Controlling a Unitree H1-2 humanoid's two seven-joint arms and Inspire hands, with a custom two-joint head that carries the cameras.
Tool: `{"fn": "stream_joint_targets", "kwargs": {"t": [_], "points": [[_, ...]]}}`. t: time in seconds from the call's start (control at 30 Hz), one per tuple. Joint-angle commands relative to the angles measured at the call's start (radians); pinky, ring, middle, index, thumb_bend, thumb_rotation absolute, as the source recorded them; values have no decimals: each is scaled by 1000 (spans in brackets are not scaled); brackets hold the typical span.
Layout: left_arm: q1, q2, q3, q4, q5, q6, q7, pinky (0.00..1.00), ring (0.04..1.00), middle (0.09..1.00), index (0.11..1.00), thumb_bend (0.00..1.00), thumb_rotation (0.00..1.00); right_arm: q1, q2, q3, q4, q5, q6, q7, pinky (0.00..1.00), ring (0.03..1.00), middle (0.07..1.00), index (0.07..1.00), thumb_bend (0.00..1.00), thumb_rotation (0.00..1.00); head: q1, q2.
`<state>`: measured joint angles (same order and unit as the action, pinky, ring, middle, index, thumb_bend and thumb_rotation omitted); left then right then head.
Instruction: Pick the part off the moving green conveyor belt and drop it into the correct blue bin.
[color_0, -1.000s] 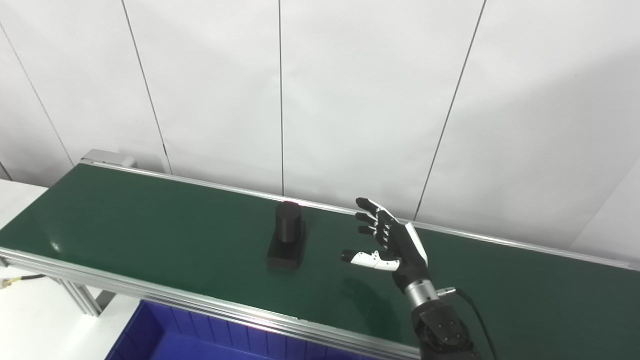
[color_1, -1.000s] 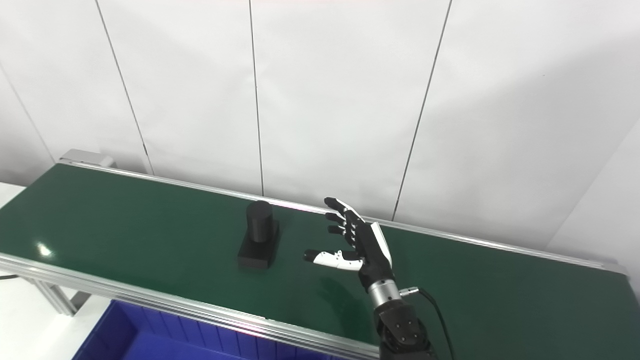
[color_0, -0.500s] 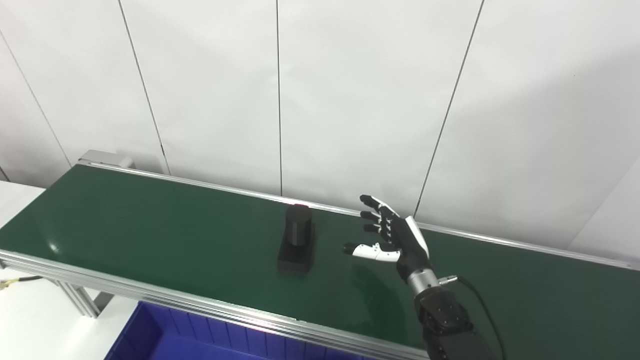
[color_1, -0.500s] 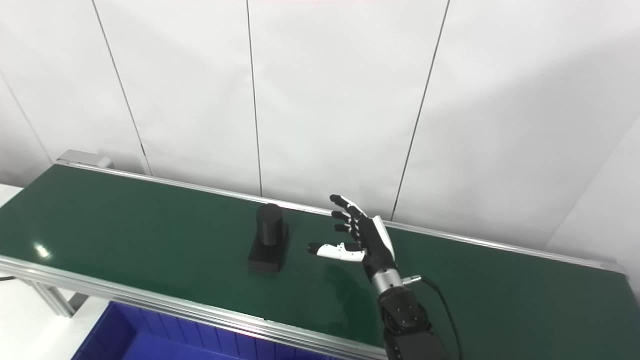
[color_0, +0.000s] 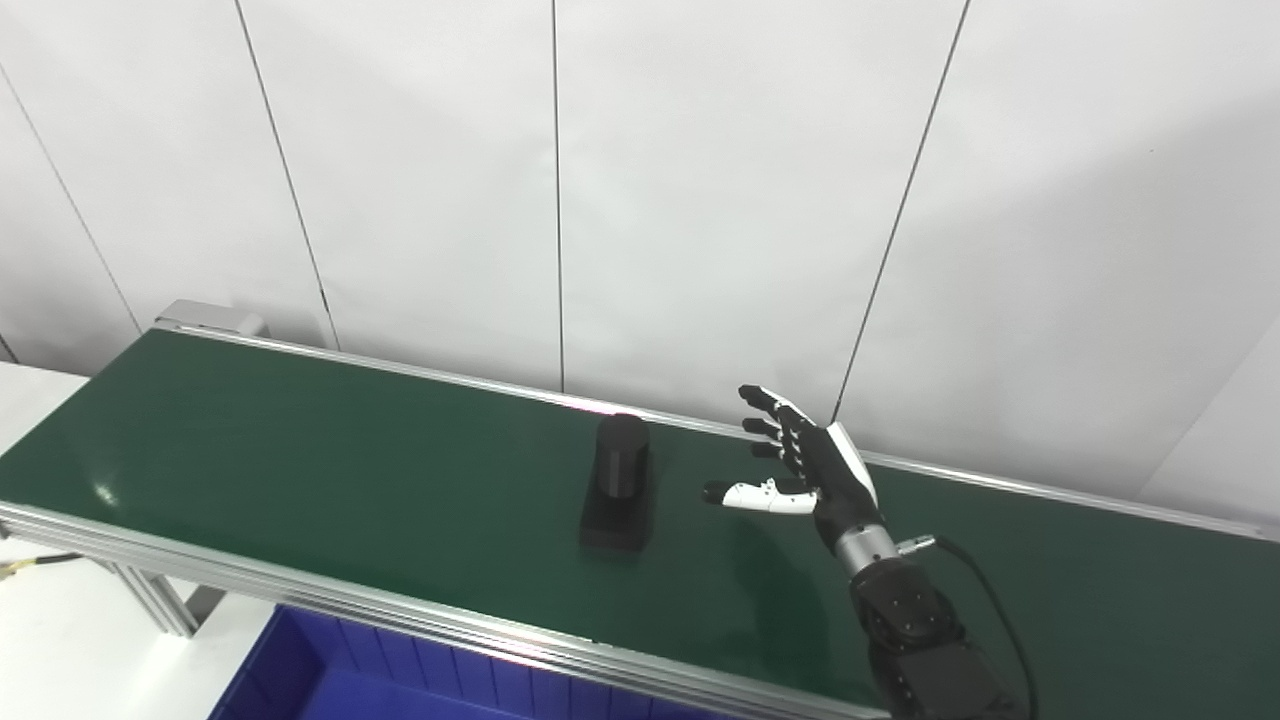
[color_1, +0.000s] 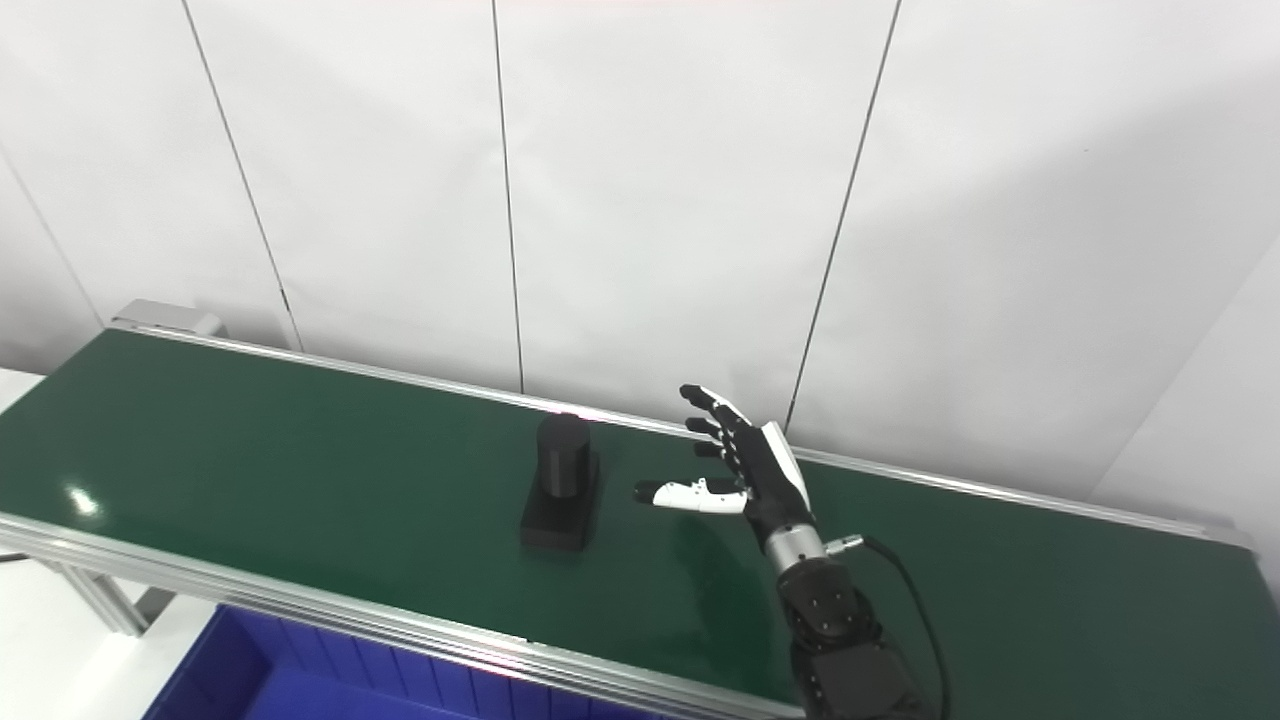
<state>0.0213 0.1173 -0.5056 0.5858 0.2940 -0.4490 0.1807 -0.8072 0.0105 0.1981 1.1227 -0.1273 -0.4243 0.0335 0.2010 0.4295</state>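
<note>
The right hand (color_0: 815, 470) hovers over the green belt (color_0: 300, 450) with fingers (color_0: 765, 408) spread and empty, palm facing the black part (color_0: 618, 483) just to its left, apparently ready to catch it.

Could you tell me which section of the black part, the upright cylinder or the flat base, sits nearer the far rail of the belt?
The upright cylinder: it stands at the far end of the flat base, which stretches toward the near rail, left of the open robot hand.
</note>
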Motion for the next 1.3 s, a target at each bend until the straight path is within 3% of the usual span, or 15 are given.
{"fn": "stream_joint_targets", "kwargs": {"t": [0.0, 0.73, 0.87, 1.27], "points": [[-6, -16, -5, -34, 5, -20, 0, 509, 532, 541, 492, 524, 57, -68, 3, 5, -8, -3, -46, -23, 748, 844, 906, 860, 965, 235, 1, 4], [24, -24, -9, -74, 8, -21, -4, 484, 525, 538, 491, 523, 56, -103, 25, 51, 92, -45, -46, -84, 694, 808, 888, 839, 998, 220, 3, 23], [31, -27, -6, -83, 14, -21, -8, 478, 524, 539, 491, 523, 56, -105, 29, 54, 123, -57, -46, -89, 630, 813, 900, 838, 1000, 237, 7, 25], [43, -38, 9, -99, 22, -20, -27, 473, 524, 543, 491, 523, 56, -104, 34, 55, 148, -61, -46, -85, 682, 813, 897, 827, 995, 231, 10, 31]]}}
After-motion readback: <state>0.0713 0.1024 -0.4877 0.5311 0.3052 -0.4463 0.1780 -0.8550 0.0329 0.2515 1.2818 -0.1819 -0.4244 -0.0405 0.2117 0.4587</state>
